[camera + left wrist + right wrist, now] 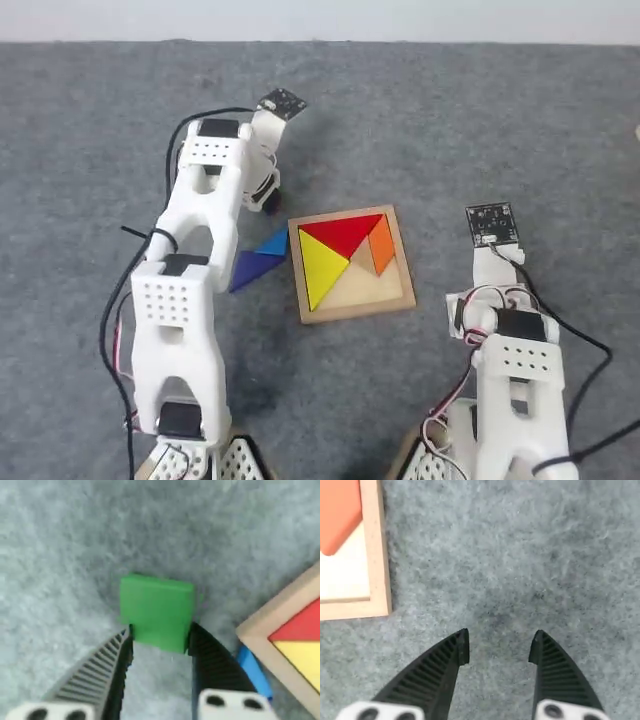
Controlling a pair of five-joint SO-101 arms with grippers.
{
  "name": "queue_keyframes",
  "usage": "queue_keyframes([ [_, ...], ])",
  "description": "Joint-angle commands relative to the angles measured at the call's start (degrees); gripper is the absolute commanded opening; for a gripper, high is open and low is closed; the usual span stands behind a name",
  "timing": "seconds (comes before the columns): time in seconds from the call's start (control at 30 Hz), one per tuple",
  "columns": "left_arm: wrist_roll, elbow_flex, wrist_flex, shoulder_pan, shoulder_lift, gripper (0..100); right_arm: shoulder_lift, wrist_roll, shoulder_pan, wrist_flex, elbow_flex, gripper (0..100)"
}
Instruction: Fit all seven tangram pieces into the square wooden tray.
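Grey carpet [480,120] covered the table. The left gripper [160,639] pinched the green square [156,609] by two sides, likely to carry it to the wooden tray [352,312] nearby. A red piece [342,233], a yellow piece [320,268] and an orange piece [382,245] lay inside. Two blue pieces [272,243] waited just outside. The right gripper [499,647] hung half open beside the tray, out of the way.

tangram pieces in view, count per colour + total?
red triangle: 1
yellow triangle: 1
orange piece: 1
light blue piece: 1
dark blue triangle: 1
green square: 1
Total: 6
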Motion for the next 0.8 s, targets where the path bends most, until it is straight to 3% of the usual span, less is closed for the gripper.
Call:
queue_keyframes([
  [0.0, 0.6, -2.9, 0.4, -0.3, -0.4, 17, -0.2, 0.6, 0.4, -0.9, -0.5, 21.2],
  [0.4, 2.5, -6.6, -2.5, -3.0, -0.7, 20, -0.2, 0.6, 0.4, -0.9, -0.5, 21.2],
  [0.77, 2.2, -7.7, -8.2, 0.5, 2.3, 21, -0.2, 0.6, 0.4, -0.9, -0.5, 21.2],
])
